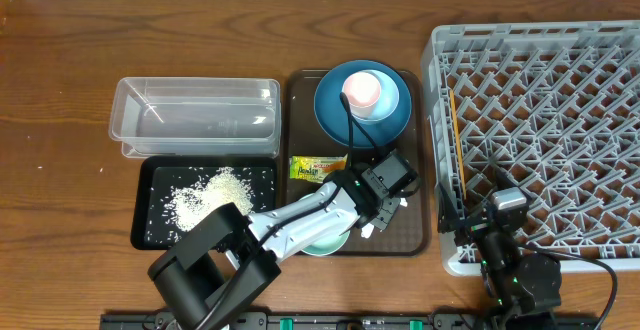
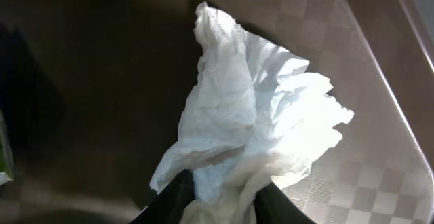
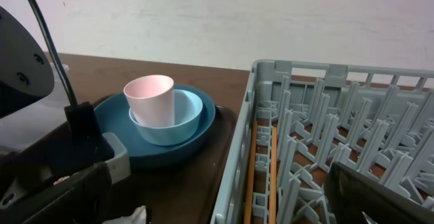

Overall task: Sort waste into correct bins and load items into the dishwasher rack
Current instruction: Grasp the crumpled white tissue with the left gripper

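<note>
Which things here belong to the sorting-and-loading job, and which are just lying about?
Job: napkin, snack wrapper, rice, clear tub, black tray, blue plate, pink cup, light-blue bowl, mint bowl, grey rack.
Lying about: brown serving tray, wooden sticks in the rack.

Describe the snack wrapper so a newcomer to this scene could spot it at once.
Find the brown serving tray left of the grey rack. Against its left edge, just below the dark-blue plate in the overhead view, lies the snack wrapper. It is the only flat yellow-green thing; its neighbours are white, blue or pink.
</note>
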`<state>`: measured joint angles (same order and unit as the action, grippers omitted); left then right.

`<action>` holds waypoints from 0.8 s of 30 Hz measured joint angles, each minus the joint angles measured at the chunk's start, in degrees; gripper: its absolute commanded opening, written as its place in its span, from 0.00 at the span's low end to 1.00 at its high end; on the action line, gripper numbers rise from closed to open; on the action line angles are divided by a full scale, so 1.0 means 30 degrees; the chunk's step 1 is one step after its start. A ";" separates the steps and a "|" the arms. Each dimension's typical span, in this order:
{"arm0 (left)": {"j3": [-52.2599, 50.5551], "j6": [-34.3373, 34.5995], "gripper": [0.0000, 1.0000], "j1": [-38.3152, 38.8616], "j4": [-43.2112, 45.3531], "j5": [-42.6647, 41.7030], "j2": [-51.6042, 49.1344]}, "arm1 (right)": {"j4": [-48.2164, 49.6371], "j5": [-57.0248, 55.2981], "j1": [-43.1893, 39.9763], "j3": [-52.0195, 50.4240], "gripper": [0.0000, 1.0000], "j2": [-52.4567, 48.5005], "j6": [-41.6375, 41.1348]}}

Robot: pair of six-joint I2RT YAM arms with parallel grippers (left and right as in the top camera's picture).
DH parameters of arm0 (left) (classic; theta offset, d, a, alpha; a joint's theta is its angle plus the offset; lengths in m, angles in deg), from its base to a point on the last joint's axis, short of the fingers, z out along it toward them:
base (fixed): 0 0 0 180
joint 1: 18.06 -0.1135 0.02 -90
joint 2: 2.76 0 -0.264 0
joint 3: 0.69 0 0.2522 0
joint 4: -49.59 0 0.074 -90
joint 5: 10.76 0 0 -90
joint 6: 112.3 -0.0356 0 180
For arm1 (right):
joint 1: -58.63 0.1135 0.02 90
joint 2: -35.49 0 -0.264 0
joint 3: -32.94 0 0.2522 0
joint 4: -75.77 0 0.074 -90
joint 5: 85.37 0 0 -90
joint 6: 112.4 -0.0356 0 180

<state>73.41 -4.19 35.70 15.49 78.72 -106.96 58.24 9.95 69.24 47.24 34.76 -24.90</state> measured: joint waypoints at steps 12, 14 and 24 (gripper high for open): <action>0.0000 -0.0044 0.06 0.0000 -0.0022 -0.0197 0.1661 | 0.0000 0.0000 0.0000 0.0000 0.99 0.0000 0.0000; 0.0000 -0.0044 0.06 -0.0007 -0.0022 -0.0204 0.2710 | 0.0000 0.0000 0.0000 0.0000 0.99 0.0000 0.0000; 0.0007 -0.0044 0.07 -0.1894 -0.0772 0.1909 0.7672 | 0.0000 -0.0007 0.0000 0.0000 0.99 0.0000 0.0000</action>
<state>73.43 -4.32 30.02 13.17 84.45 -83.94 58.24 9.93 69.24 47.24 34.76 -24.90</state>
